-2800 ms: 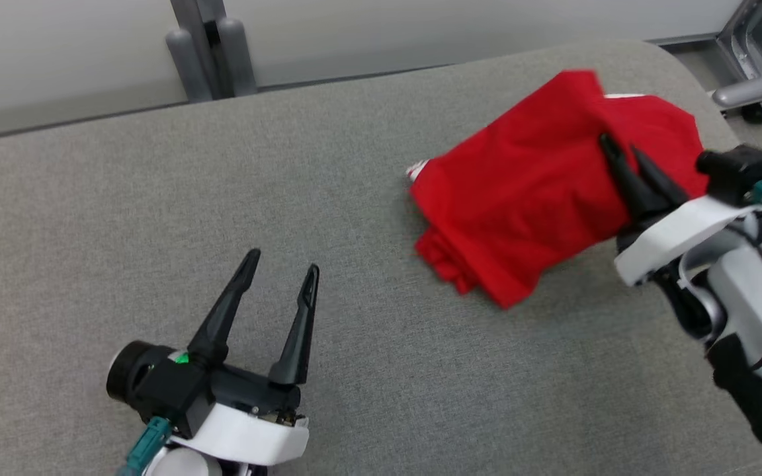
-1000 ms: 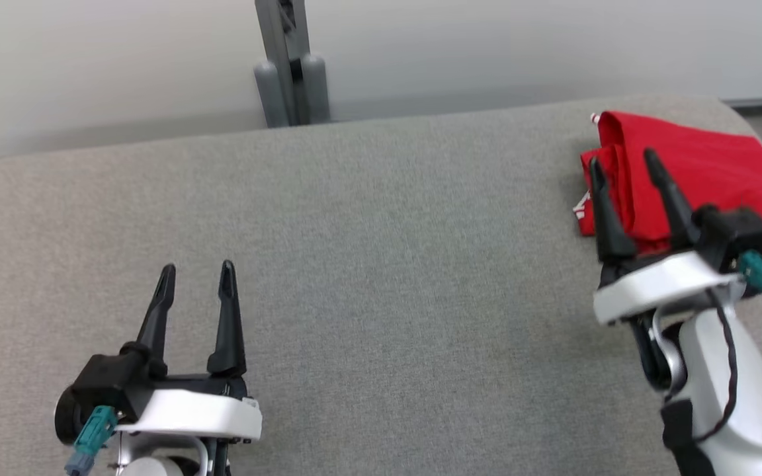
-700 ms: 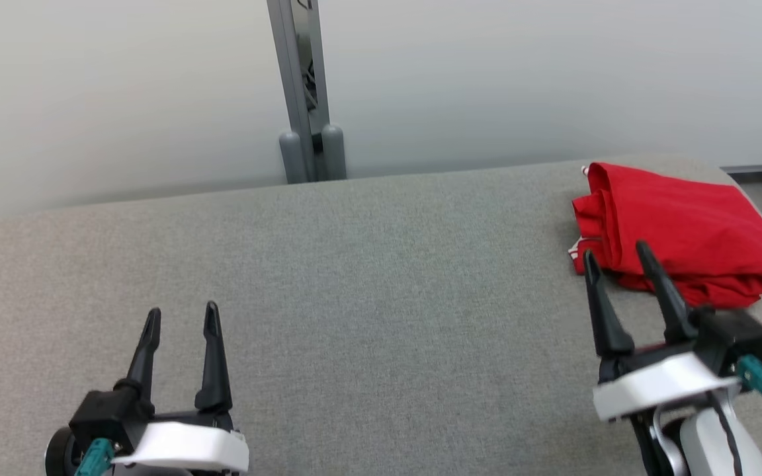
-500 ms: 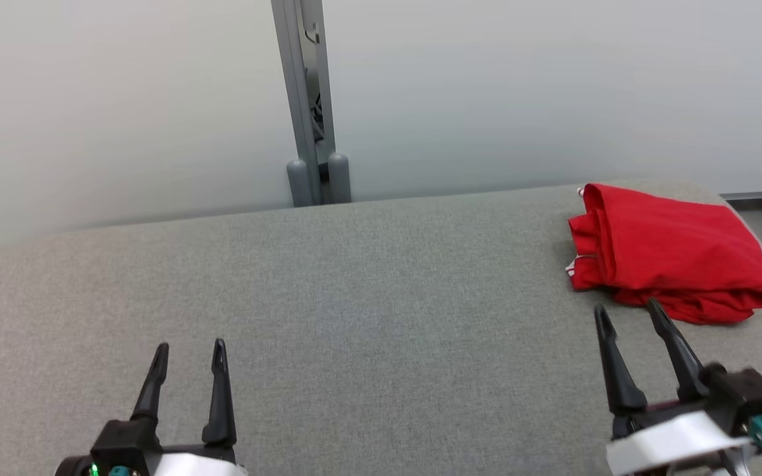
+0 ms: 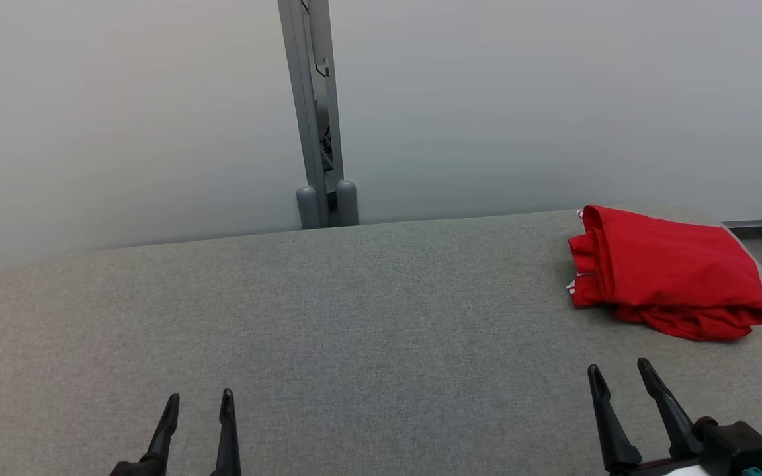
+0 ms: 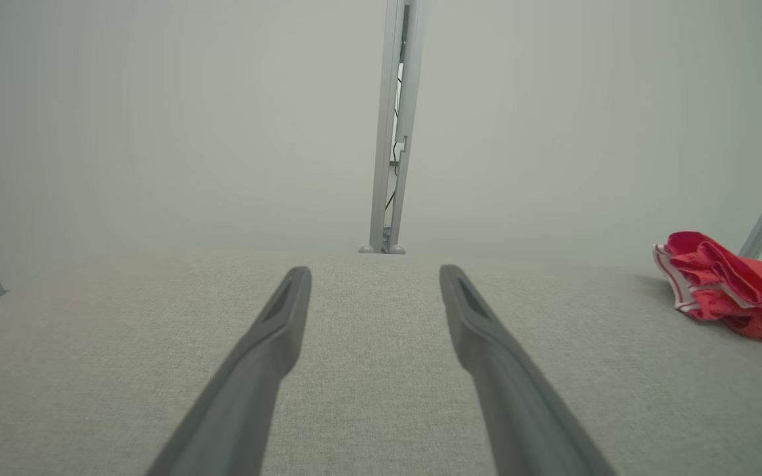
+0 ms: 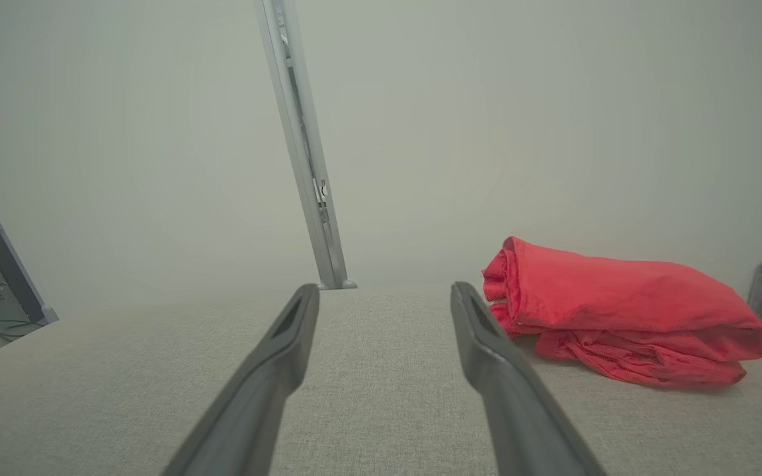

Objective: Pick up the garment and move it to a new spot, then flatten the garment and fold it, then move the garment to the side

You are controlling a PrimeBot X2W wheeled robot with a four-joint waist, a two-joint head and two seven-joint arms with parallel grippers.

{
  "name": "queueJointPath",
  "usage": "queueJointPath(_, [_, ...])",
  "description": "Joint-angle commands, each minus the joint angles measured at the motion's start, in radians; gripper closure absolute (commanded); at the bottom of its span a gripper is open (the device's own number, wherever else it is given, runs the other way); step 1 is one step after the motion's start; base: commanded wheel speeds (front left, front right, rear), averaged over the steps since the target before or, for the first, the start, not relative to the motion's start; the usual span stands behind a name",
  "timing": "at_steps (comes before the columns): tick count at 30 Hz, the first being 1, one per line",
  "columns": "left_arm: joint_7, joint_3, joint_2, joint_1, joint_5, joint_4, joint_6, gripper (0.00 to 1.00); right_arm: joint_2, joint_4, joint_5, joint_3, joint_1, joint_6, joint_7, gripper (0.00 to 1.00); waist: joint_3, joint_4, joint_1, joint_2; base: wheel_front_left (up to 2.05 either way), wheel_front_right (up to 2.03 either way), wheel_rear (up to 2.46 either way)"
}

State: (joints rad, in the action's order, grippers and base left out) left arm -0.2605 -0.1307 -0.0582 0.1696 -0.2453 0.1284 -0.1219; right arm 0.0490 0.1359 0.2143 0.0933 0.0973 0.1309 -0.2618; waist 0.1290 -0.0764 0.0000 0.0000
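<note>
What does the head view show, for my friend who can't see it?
A folded red garment lies at the far right of a grey table. The left gripper and right gripper, both open and empty, poke up from the bottom edge. Behind stands a pale wall with a grey post.

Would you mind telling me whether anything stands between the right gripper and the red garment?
Nothing visible does: bare grey table lies between the open right gripper and the folded red garment near the far right edge.
</note>
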Motion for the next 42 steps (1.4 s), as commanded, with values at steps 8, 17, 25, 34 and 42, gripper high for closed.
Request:
queueJointPath(8, [0.001, 0.007, 0.007, 0.002, 0.006, 0.015, 0.016, 1.00, -0.001, 0.017, 0.007, 0.016, 0.002, 0.000, 0.001, 1.00, 0.002, 0.013, 0.0000, 0.0000, 0.00, 0.00, 0.00])
queueJointPath(17, [0.032, 0.020, 0.012, 0.000, -0.114, 0.045, 0.036, 1.00, 0.003, 0.043, 0.137, 0.003, 0.005, 0.000, 0.033, 1.00, -0.004, 0.016, 0.0000, 0.0000, 0.00, 0.00, 0.00])
queueJointPath(25, [0.065, 0.040, 0.011, -0.029, -0.273, 0.044, 0.063, 1.00, 0.015, 0.050, 0.309, -0.015, -0.022, 0.000, 0.072, 1.00, -0.014, 0.021, 0.0000, 0.0000, 0.00, 0.00, 0.00])
queueJointPath(34, [0.095, 0.059, 0.011, -0.055, -0.415, 0.043, 0.086, 1.00, 0.025, 0.055, 0.461, -0.032, -0.044, 0.000, 0.109, 1.00, -0.023, 0.025, 0.0000, 0.0000, 0.00, 0.00, 0.00])
queueJointPath(42, [0.117, 0.072, 0.010, -0.074, -0.516, 0.042, 0.103, 1.00, 0.032, 0.058, 0.570, -0.045, -0.060, 0.000, 0.135, 1.00, -0.031, 0.029, 0.0000, 0.0000, 0.00, 0.00, 0.00])
